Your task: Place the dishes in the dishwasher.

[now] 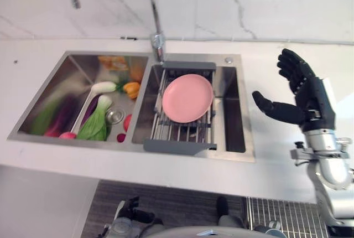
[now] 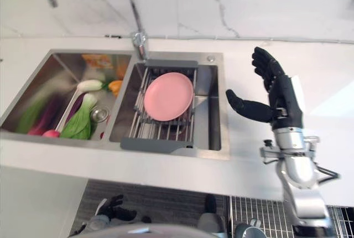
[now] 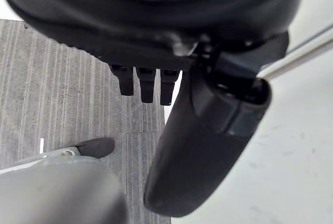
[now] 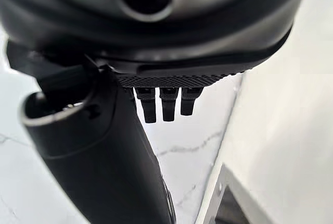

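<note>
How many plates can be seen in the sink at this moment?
1: a pink plate lying on the drain rack in the sink's right basin. Nothing appears stacked beneath it, though the rack could hide something.

White counter (image 1: 265,160), sink (image 1: 72,63), rack (image 1: 180,133), pink plate (image 1: 187,97)

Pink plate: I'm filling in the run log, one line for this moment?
pink plate: on sink rack | right hand: open, raised beside sink | left hand: open, idle

Bright even light; vegetables (image 1: 83,117) in the sink (image 1: 66,72) smear with blur.
</note>
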